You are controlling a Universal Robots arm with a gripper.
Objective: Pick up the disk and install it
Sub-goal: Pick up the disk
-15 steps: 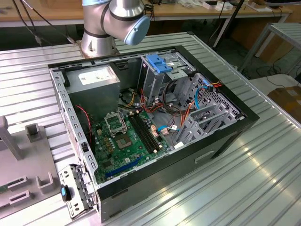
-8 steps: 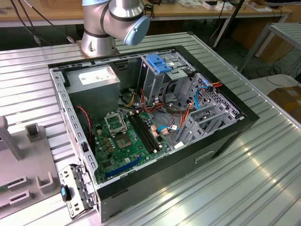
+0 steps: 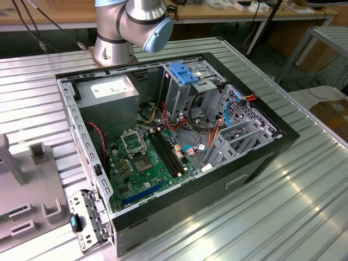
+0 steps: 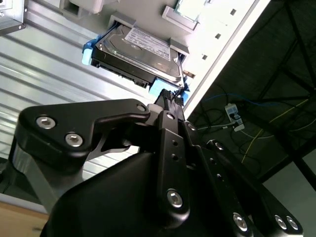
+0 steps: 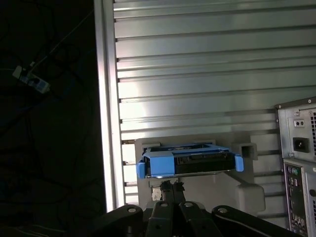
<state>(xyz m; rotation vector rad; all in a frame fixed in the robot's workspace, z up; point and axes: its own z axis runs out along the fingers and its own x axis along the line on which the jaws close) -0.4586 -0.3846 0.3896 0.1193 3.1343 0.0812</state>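
**Disk parked by the table's edge, end effector closed up tight in front of it**

In both wrist views the end effector (image 4: 170, 98) (image 5: 169, 186) has its tips drawn narrow, almost together, and I can't see anything between them. It hangs just beside the near end of the disk (image 4: 140, 49), by a corner of the blue carrier (image 5: 160, 164). Whether it touches the plastic, I can't tell.

The disk lies flat in a pale grey stand (image 5: 247, 190) on the ribbed table (image 5: 197, 74), not in the machine. What worries me first is the narrow set of the tips. To my eye, closed like that they would push the carrier rather than straddle it. A shove could tip the disk in the stand or slide it out.

The table's edge (image 5: 106, 123) is near the stand, with dark floor beyond it. A disk knocked loose that way could go over.

Farther off, in the exterior view, the computer case (image 3: 272, 147) lies open on its side. The grey drive cage (image 3: 182, 95) with its blue top stands inside, with blue and orange cables (image 3: 225, 117) strung just beside it. I'd guess those could snag a carried disk, and a tilted grip could jam it at the cage mouth.
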